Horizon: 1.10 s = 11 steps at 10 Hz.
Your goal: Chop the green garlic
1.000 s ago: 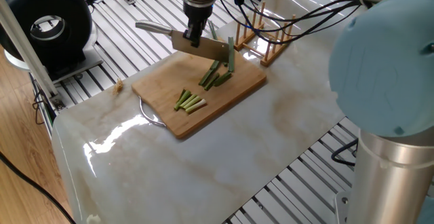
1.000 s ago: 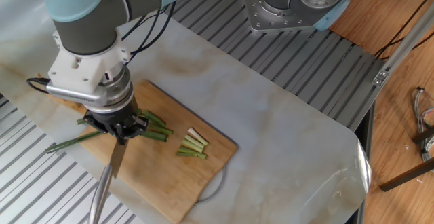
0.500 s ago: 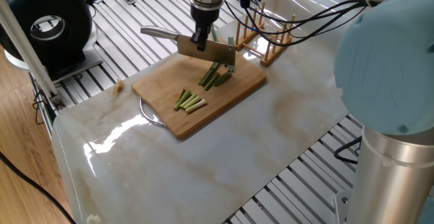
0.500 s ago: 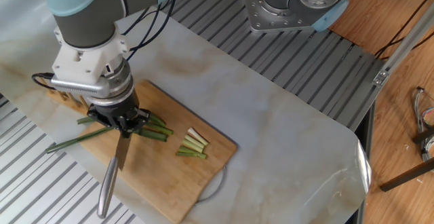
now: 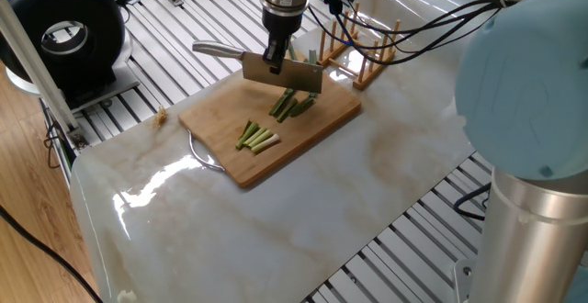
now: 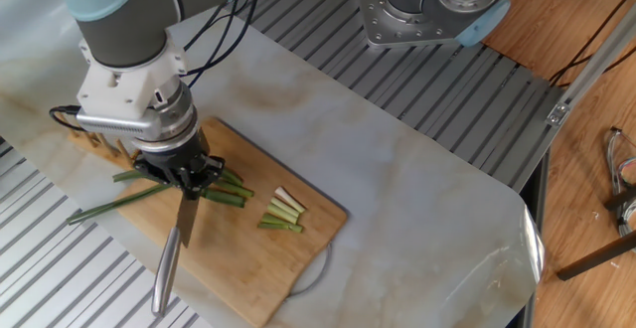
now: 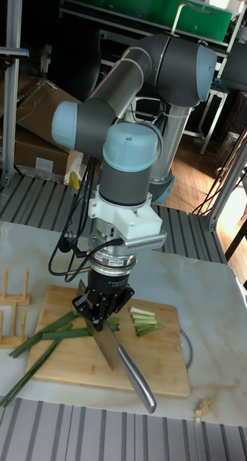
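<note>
1 knife (image 5: 276, 69), 1 board (image 5: 220, 124)

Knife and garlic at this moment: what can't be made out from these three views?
- Whether the knife blade touches the green garlic: the blade hides the contact in one fixed view, the gripper in the other.
- Count of cut pieces: too small, overlapping.

You've got a wooden cutting board (image 5: 303, 133) on the marble table (image 5: 367, 193), wooden peg rack (image 5: 367, 60) behind, black fan (image 5: 64, 32) far left.
</note>
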Motion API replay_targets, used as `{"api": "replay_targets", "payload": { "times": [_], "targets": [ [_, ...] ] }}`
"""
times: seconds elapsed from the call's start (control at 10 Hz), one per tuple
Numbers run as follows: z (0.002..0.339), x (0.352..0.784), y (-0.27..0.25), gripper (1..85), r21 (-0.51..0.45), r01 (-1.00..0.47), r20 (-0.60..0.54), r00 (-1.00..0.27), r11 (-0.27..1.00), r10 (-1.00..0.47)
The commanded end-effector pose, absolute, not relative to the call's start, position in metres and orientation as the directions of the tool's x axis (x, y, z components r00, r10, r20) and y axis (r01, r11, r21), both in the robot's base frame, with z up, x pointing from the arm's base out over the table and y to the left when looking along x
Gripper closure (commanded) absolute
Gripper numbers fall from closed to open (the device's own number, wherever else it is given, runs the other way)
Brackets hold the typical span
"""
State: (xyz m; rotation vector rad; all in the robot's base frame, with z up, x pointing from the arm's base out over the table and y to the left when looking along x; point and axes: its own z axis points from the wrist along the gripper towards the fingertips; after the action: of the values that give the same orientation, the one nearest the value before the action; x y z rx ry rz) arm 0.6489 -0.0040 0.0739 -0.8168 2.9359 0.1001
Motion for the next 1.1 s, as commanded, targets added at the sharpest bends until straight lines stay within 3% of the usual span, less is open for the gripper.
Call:
{"api": "replay_targets", "payload": {
  "times": [0.0,1.0],
  "targets": [
    [0.074,0.645,-0.004,84.3,0.052,-0.508,-0.103,-0.859,0.86,-0.501],
    [0.073,0.625,-0.012,84.3,0.052,-0.544,-0.106,-0.837,0.837,-0.537]
  ]
}}
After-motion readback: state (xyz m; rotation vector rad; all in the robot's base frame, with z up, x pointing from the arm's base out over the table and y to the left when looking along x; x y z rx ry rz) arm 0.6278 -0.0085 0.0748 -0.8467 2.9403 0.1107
